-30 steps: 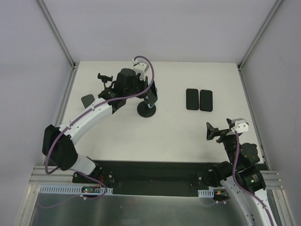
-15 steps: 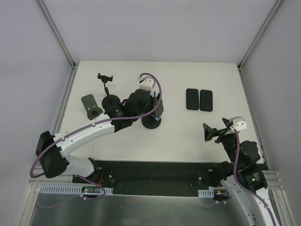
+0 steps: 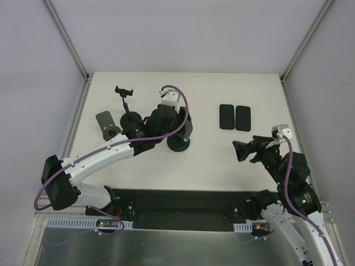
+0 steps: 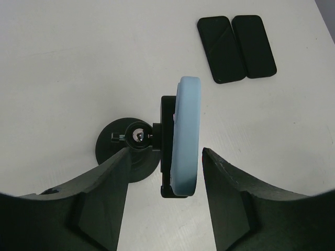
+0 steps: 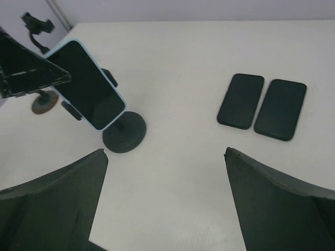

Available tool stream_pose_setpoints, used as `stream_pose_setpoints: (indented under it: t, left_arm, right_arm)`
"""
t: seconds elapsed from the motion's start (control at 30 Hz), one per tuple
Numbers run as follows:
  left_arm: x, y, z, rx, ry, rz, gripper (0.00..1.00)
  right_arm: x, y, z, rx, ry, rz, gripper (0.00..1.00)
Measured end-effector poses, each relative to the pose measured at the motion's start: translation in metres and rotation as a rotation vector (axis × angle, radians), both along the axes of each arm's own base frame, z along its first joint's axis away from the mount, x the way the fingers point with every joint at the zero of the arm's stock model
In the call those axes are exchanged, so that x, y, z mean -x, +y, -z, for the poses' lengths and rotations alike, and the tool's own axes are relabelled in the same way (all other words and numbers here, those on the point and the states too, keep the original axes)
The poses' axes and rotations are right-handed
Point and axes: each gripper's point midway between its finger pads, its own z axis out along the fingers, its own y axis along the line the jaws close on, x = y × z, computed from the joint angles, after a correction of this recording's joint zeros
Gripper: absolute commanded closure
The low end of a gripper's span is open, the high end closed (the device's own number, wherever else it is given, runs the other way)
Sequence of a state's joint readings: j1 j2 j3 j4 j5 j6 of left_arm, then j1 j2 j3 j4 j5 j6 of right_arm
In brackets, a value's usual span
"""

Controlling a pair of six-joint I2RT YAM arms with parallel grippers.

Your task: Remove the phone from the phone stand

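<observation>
The phone on its phone stand is straddled, untouched, by the parted left end effector; dark phones are seen far right.

- The phone on the phone stand is bracketed by the parted left gripper; a narrow gap is left on the phone's right side.
- The phone's left side is blocked by the stand's clamp and neck.
- Further left, room is narrowed by a clamp stand and a small tilted holder.
- Bare table is left toward two flat dark phones.
- The near right is occupied by the wide-spread right gripper.
</observation>
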State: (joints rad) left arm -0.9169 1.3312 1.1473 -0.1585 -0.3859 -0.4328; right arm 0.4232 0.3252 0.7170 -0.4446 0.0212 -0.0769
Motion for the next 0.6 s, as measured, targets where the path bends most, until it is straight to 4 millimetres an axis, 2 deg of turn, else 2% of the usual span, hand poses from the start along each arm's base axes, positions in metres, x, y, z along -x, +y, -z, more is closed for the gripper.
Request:
stream_pose_setpoints:
  t: [0.03,0.13,0.17,0.27,0.47,0.6]
  left_arm:
    - [0.000,0.001,-0.001,0.000,-0.003,-0.002,0.32]
    - [0.000,0.004,-0.009,0.007,-0.014,-0.010,0.19]
    - [0.000,0.005,-0.012,0.009,-0.020,-0.009,0.11]
    - [0.001,0.006,-0.026,0.036,-0.041,-0.007,0.01]
    - [0.006,0.025,-0.067,0.121,-0.106,-0.017,0.01]
    - [0.014,0.052,-0.093,0.195,-0.166,-0.043,0.01]
  right_arm:
    - [0.002,0.005,-0.004,-0.047,-0.026,-0.022,0.04]
    - [0.008,0.016,-0.004,-0.114,-0.051,-0.077,0.04]
    - [0.008,0.019,-0.004,-0.118,-0.046,-0.088,0.04]
    - [0.002,0.029,0.002,-0.101,0.023,-0.122,0.04]
    - [-0.024,0.049,0.016,-0.050,0.187,-0.153,0.04]
    - [-0.038,0.068,0.026,-0.005,0.278,-0.182,0.04]
